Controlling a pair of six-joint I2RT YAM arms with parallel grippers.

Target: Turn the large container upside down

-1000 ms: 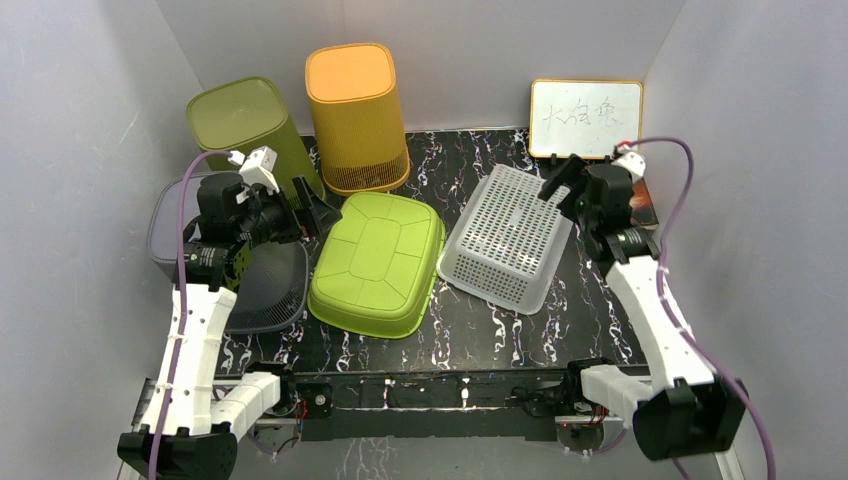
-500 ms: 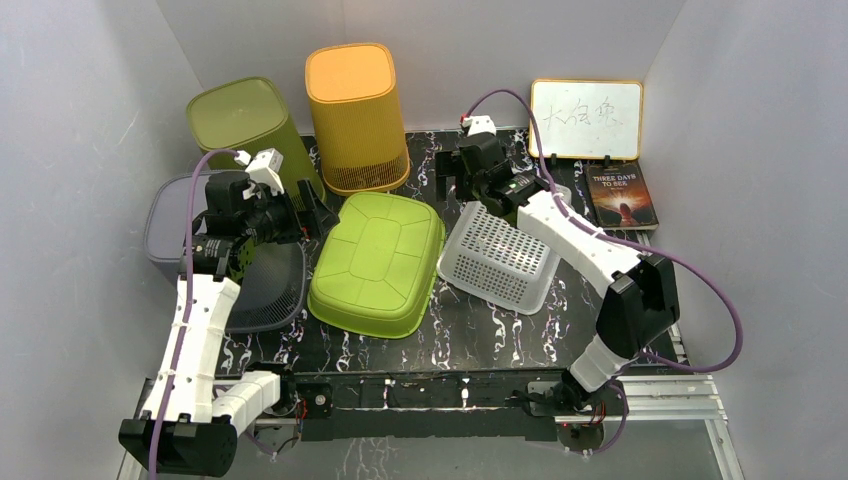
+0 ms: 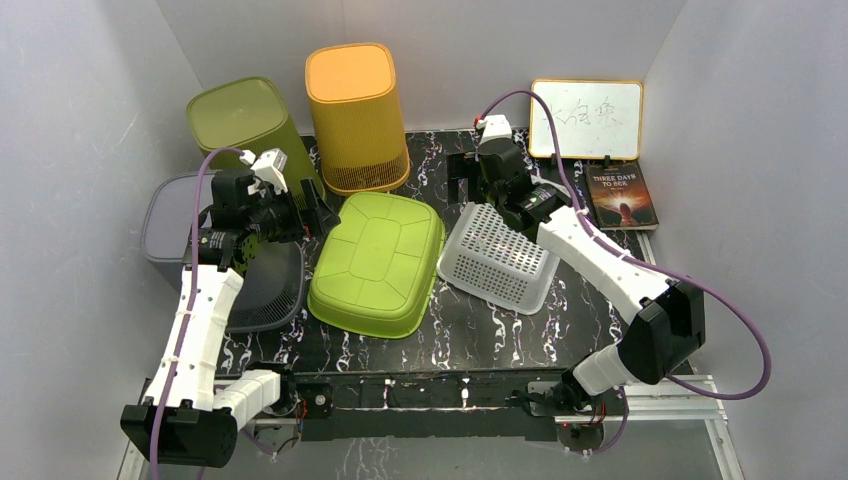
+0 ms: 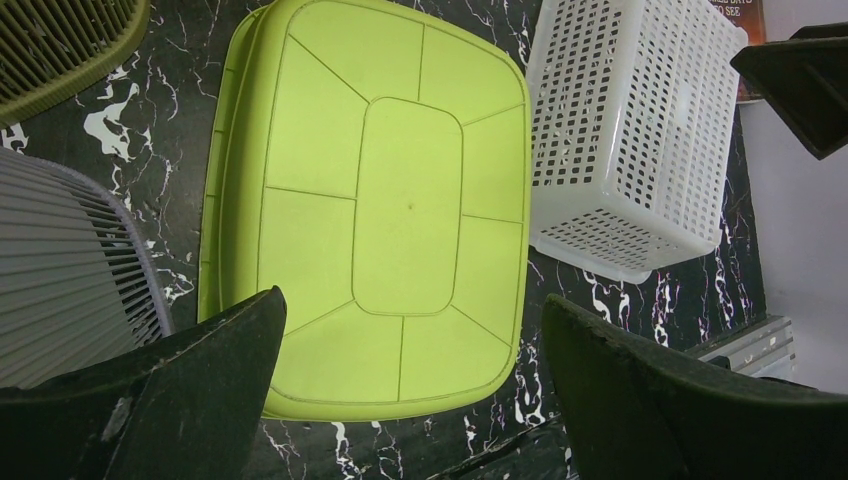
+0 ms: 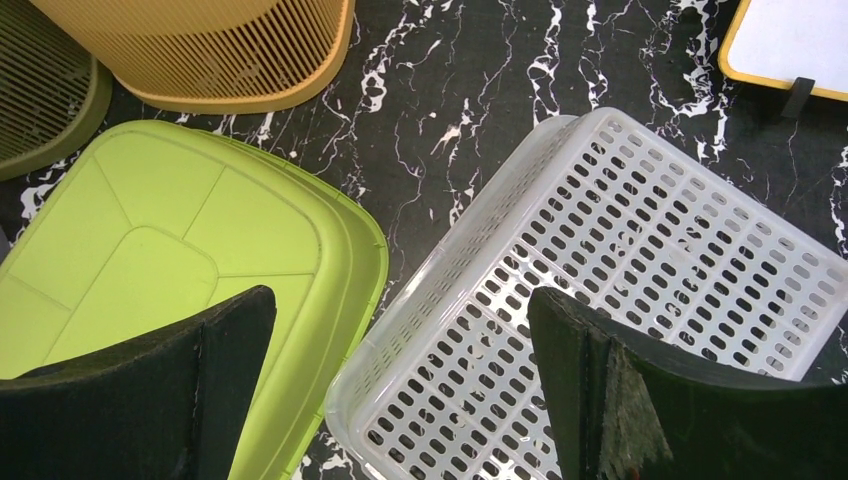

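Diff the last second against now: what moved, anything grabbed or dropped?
The right claw swung left from beside the whiteboard to over the white basket's far-left corner, uncovering the book. It is open and empty. The left claw, also open, barely shifted above the green tub. Nothing was taken or released. The tub, basket, yellow bin and olive bin stayed put.

Table (image 3: pixel 480 330), contents by position.
- Centre: basin (image 3: pixel 378 262), bottom up.
- Just right of it: perforated basket (image 3: pixel 500 255), tilted.
- Left of the basin: slatted bin (image 3: pixel 268 290).
- Rear, side by side: left tall bin (image 3: pixel 250 125) and right tall bin (image 3: pixel 355 115), behind the basin.
- Rear right: whiteboard (image 3: pixel 586 118) at the wall, with the book (image 3: pixel 620 195) before it.
- My left claw (image 3: pixel 315 208) is over the basin's rear left corner.
- My right claw (image 3: pixel 468 185) is over the basket's rear left corner.
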